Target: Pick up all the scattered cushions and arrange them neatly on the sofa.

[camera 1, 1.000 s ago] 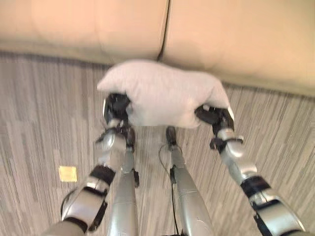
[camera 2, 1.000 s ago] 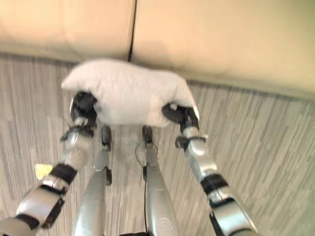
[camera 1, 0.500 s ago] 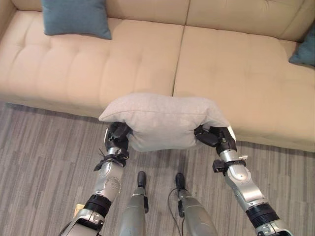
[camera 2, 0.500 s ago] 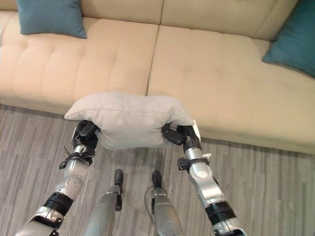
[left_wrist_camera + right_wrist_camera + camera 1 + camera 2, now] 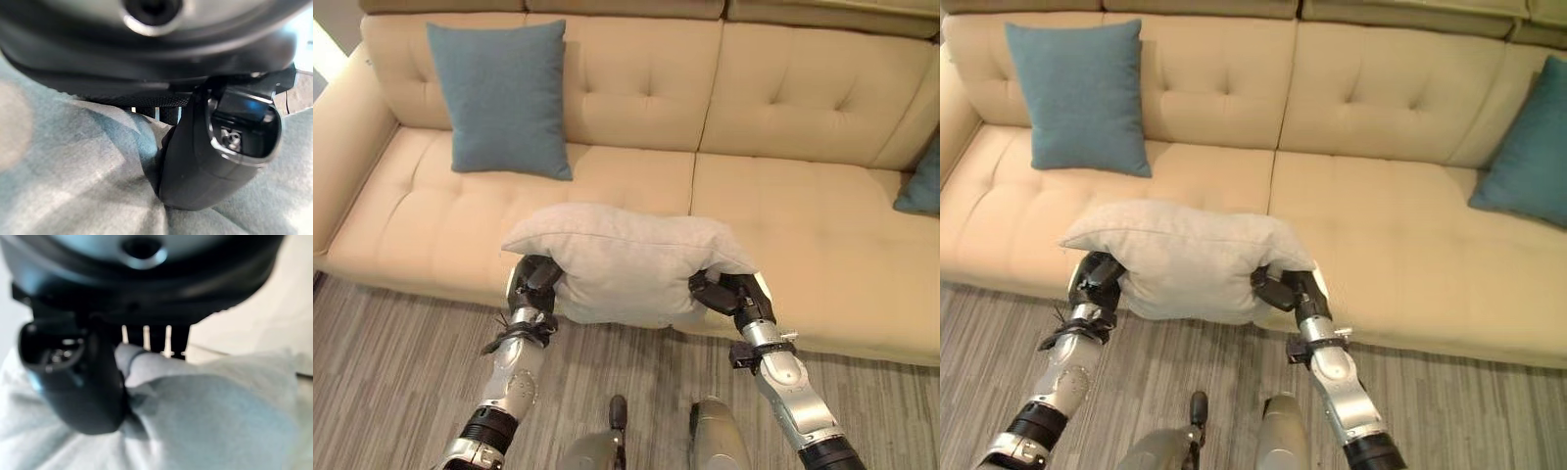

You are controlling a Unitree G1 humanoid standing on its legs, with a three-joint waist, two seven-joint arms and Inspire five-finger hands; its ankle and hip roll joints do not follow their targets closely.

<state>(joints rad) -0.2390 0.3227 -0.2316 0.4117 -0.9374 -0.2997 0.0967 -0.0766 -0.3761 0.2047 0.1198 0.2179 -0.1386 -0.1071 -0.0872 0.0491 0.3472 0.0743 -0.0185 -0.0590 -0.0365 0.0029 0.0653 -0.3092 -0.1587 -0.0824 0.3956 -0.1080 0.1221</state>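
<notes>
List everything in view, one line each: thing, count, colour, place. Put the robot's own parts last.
Sofa: one, beige, tufted, across the view ahead of the robot.
Teal cushions: two, one upright against the sofa's backrest on the robot's left, one leaning at the sofa's right end.
Grey cushion: one, light grey, held off the floor in front of the sofa's seat edge, between both hands.
Floor: grey striped, in front of the sofa.
Left hand: dark, curled on the grey cushion's left end.
Right hand: dark, curled on its right end.
</notes>
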